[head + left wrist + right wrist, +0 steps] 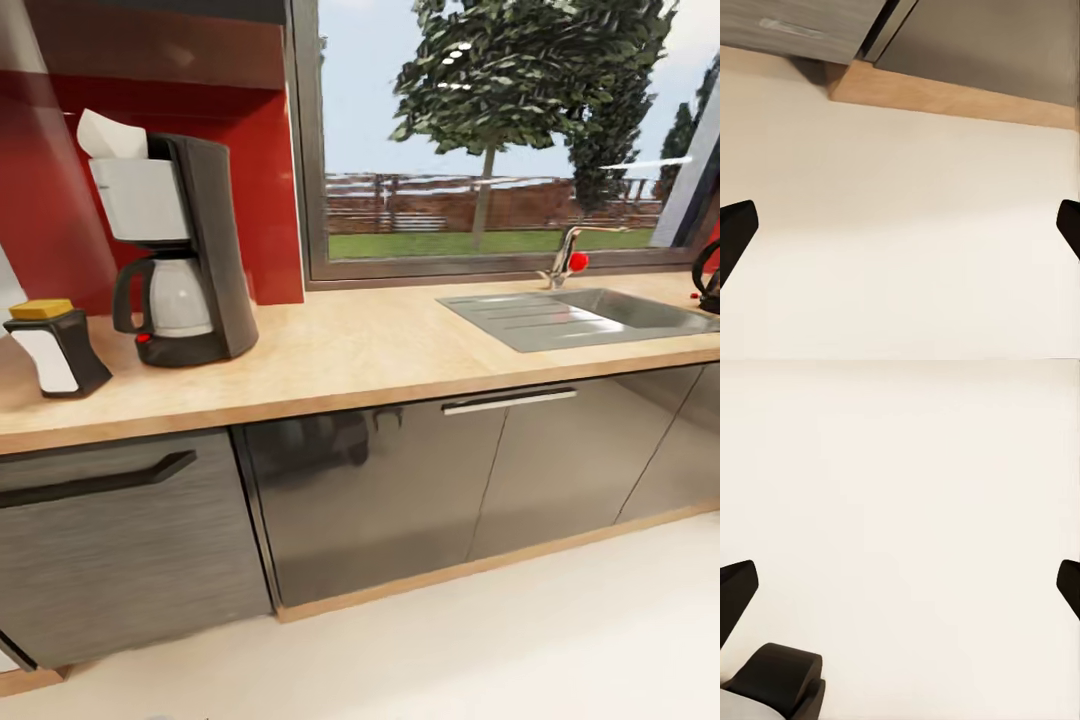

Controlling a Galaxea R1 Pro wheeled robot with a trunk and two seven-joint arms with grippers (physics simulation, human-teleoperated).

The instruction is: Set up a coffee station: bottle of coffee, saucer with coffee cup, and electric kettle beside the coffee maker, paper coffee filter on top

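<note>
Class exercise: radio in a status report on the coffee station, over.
Both jaws open, empty, over floor. Paper coffee filter on coffee maker; bottle of coffee beside it. Kettle far along countertop, past sink.

A black coffee maker (185,250) with a silver carafe and red switch stands upright at the left of the light-wood countertop (370,355), against the red back wall. A white paper coffee filter (110,137) sits on its top. Just left, nearer the front edge, stands the dark bottle of coffee (57,347), white-labelled and yellow-capped. The electric kettle (707,277) shows partly at far right.
</note>
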